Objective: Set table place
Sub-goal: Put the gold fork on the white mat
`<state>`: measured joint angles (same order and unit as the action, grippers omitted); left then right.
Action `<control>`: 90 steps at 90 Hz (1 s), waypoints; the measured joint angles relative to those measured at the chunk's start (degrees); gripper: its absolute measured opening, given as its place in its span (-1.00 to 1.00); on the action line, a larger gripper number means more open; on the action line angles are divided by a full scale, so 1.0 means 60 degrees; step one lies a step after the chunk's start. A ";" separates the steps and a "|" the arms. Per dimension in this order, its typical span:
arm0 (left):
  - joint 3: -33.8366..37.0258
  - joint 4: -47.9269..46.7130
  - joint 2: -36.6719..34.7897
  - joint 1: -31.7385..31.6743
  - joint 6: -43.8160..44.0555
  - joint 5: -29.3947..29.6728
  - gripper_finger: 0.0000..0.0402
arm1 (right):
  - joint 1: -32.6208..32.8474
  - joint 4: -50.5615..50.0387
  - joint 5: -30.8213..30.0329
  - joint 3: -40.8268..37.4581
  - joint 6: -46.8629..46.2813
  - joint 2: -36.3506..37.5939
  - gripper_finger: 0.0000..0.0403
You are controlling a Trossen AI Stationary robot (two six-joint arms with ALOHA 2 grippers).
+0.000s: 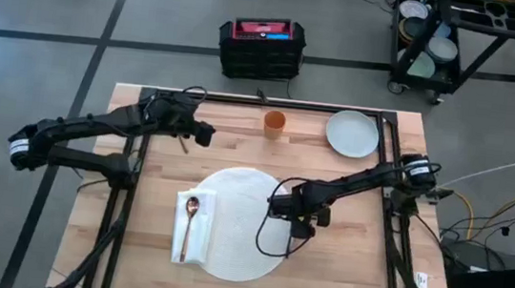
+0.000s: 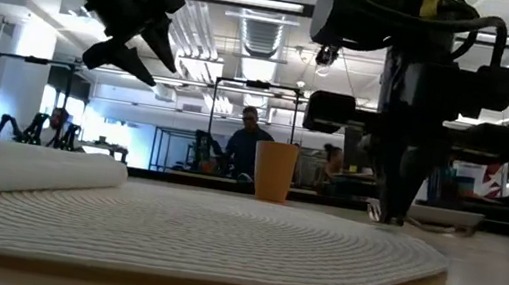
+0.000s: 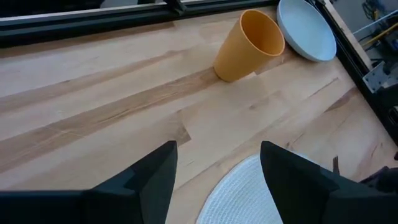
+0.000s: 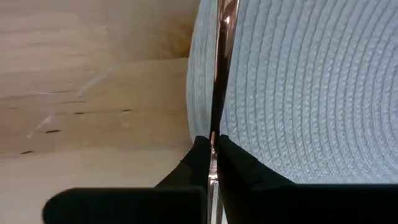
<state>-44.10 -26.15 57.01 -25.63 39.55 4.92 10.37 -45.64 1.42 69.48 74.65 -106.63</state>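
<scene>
The place, a round white woven mat, lies mid-table. A folded white napkin lies on the mat's left part, with a copper-coloured spoon resting on it. My right gripper stands at the mat's right edge, shut on a thin copper-coloured utensil seen edge on. My left gripper hangs open, high above the far left of the table. An orange cup and a pale grey-green plate stand near the far edge. My right gripper pinches the thin utensil partway along between its two fingers, coming from above and pointing down. The utensil runs straight on from the fingers over the mat's right edge. I cannot tell whether it lies on the mat or hangs just above it.
Bare wood lies to the right of the mat and along the near edge. A black and red case and a cart of dishes stand on the floor beyond the table. A person shows far off in the room.
</scene>
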 joint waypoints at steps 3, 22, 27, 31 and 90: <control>0.0000 0.0000 0.0000 -0.0002 0.0000 -0.0001 0.08 | -0.0001 0.0014 -0.0051 0.0028 -0.0106 0.0000 -1.00; 0.0000 -0.0004 0.0000 -0.0002 0.0000 0.0001 0.08 | -0.0004 0.0145 -0.0149 0.0058 -0.0688 0.0000 -1.00; 0.0000 -0.0004 0.0000 -0.0001 0.0000 0.0001 0.08 | -0.0004 0.0171 -0.0366 0.0058 -0.0560 0.0000 -1.00; 0.0000 -0.0004 0.0000 -0.0001 0.0000 0.0001 0.08 | -0.0004 0.0147 -0.0617 0.0058 -0.0197 0.0000 -1.00; 0.0000 0.0000 0.0000 0.0015 0.0040 0.0001 0.08 | -0.0255 0.0623 -0.1182 0.0074 -0.1761 0.0000 -0.97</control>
<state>-44.10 -26.15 57.01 -25.54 39.79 4.93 8.84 -41.90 -5.68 69.92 64.08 -106.63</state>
